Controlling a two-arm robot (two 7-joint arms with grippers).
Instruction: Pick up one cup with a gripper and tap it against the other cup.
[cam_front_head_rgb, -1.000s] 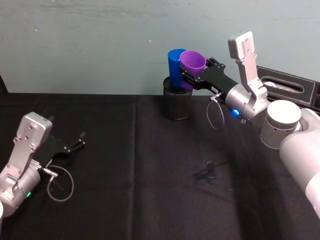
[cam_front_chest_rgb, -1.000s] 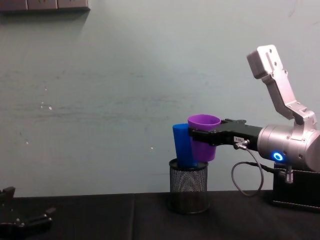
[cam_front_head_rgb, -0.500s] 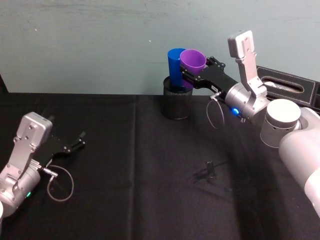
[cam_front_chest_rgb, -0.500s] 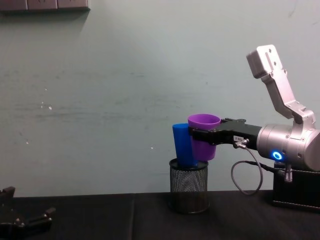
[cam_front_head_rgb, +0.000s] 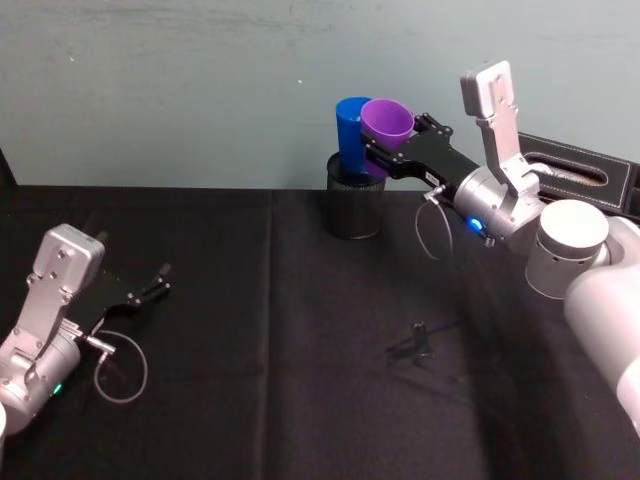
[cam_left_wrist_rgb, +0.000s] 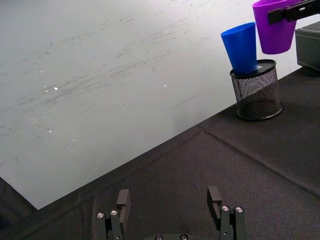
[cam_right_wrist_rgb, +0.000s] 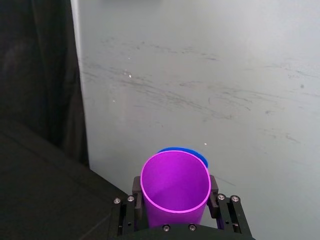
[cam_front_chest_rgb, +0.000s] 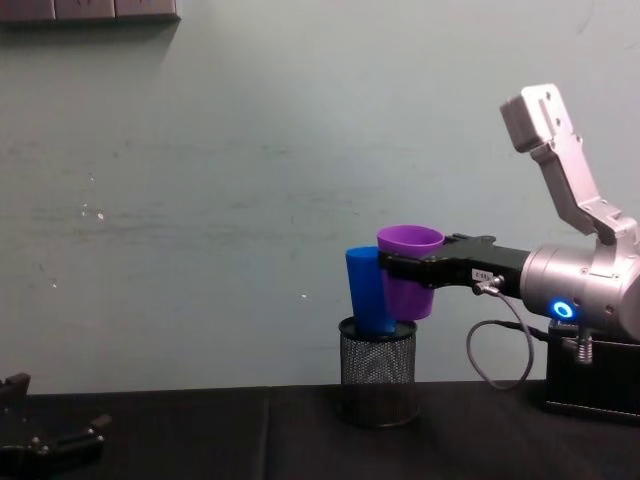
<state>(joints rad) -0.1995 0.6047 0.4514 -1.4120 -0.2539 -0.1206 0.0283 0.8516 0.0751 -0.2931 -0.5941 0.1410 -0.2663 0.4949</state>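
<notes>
Right tool (cam_front_chest_rgb: 392, 267) clamped on purple cup (cam_front_chest_rgb: 408, 295) nudged slightly right, cup still against blue cup (cam_front_chest_rgb: 364, 290), so tap looks made; left tool (cam_left_wrist_rgb: 168, 200) idle, open.

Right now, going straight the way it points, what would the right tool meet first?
The blue cup, right behind the purple cup the right tool grips; seemingly touching, depth unclear.
</notes>
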